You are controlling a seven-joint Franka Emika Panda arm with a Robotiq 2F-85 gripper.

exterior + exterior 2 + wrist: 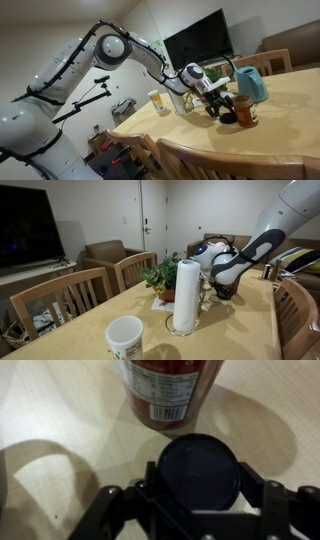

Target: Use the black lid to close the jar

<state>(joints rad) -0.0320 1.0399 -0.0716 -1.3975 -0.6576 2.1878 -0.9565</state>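
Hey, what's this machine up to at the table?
A robot arm is working at a wooden table. Its hand grips a flat black lid, held right beside a small jar with reddish contents and a label. The lid is not on the jar yet. A teal pitcher stands just behind the jar.

- The wrist view's top edge cuts off the jar (168, 388); its mouth is unseen.
- Below the jar, the black lid (198, 472) covers the gap between the gripper's (198, 484) fingers.
- In an exterior view the black lid beside the jar (246, 112) can be seen.
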